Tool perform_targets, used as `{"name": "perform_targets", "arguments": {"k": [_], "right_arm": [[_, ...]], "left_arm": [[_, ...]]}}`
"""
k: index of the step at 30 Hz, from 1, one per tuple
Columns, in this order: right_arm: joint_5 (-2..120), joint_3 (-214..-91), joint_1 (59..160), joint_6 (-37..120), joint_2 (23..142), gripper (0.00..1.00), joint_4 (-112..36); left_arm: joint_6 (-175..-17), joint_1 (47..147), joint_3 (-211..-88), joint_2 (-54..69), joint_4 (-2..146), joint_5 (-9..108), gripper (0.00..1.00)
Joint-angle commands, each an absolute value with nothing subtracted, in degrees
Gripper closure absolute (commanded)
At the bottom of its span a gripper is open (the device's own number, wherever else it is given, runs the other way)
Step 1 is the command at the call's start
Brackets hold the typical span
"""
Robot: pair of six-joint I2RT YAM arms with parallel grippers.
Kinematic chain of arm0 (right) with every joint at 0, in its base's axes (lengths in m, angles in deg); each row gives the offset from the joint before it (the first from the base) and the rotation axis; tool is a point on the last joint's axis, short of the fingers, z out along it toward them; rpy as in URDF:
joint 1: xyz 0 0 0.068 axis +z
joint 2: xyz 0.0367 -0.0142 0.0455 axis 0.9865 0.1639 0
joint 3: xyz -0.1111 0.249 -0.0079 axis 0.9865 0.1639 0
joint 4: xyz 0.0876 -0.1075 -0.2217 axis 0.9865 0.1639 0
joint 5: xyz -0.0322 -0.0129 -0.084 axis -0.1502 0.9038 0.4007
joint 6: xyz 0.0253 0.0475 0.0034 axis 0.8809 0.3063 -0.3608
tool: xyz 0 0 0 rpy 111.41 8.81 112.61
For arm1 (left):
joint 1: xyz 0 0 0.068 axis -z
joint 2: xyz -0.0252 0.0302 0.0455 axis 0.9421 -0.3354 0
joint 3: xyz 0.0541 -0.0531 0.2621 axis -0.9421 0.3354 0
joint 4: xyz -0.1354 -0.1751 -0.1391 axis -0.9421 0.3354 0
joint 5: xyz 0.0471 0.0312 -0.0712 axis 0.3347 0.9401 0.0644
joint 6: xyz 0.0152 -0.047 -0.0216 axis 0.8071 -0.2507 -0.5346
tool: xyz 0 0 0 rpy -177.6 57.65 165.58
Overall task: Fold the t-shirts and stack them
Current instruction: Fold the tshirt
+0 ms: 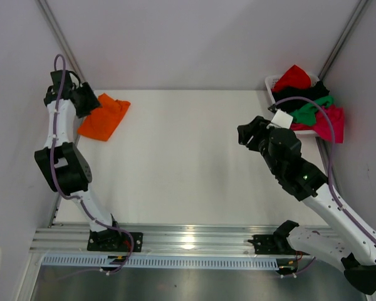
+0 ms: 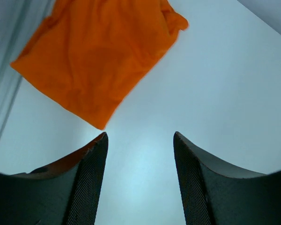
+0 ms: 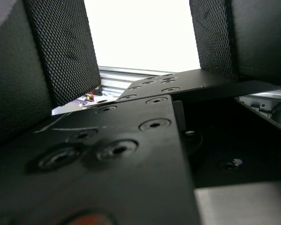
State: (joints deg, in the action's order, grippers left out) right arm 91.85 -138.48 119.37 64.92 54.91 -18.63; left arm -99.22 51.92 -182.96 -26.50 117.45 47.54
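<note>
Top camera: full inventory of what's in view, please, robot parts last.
orange t-shirt: one, orange, table's far left
red t-shirt: one, red, atop basket pile
black t-shirt: one, black, in basket
green t-shirt: one, green, in basket
pink t-shirt: one, magenta-pink, over basket's edge
basket: one, white, far right corner
table: one, white, under everything
left hand: one, black, open, by orange t-shirt
right hand: one, black, open, near basket

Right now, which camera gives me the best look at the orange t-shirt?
The left wrist view: the orange t-shirt lies large and sharp on the table, just past the open left gripper, its top cropped. The top external view shows it small and partly hidden by the left gripper. The right wrist view shows none of it.
</note>
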Motion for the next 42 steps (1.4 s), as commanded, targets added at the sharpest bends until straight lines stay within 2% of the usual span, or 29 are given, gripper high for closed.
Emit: {"name": "perform_targets", "arguments": {"k": [1, 6, 8, 14, 21, 24, 32, 37, 42], "right_arm": [[93.18, -136.23, 119.50, 65.39, 52.26, 0.41, -21.75], [91.95, -133.50, 119.33, 64.78, 52.35, 0.41, -24.03], [90.81, -132.27, 119.24, 64.95, 52.17, 0.41, -24.99], [90.01, -129.46, 119.15, 66.18, 50.42, 0.41, -26.32], [90.54, -129.01, 119.06, 67.41, 49.36, 0.41, -25.35], [90.72, -129.19, 119.06, 68.03, 49.45, 0.41, -25.35], [90.89, -128.93, 119.15, 69.61, 49.89, 0.41, -25.00], [91.95, -128.49, 119.06, 69.79, 48.66, 0.41, -23.77], [92.39, -128.22, 119.06, 70.40, 47.60, 0.41, -23.68]], "left_arm": [[-104.49, 54.66, -175.33, -21.80, 112.75, 43.55, 0.39], [-113.96, 56.07, -162.61, -13.38, 102.14, 34.42, 0.39], [-115.65, 56.34, -160.03, -12.31, 97.02, 34.58, 0.37], [-114.34, 56.51, -170.56, -21.61, 98.32, 31.51, 0.38], [-114.51, 56.60, -178.64, -30.66, 93.33, 25.28, 0.37], [-114.61, 56.95, -184.42, -35.14, 97.08, 24.65, 0.37], [-113.46, 57.57, -192.63, -41.66, 108.26, 33.25, 0.39], [-115.04, 57.74, -192.72, -40.52, 112.56, 48.34, 0.40], [-114.43, 57.92, -199.11, -42.88, 117.64, 48.91, 0.39]]}}
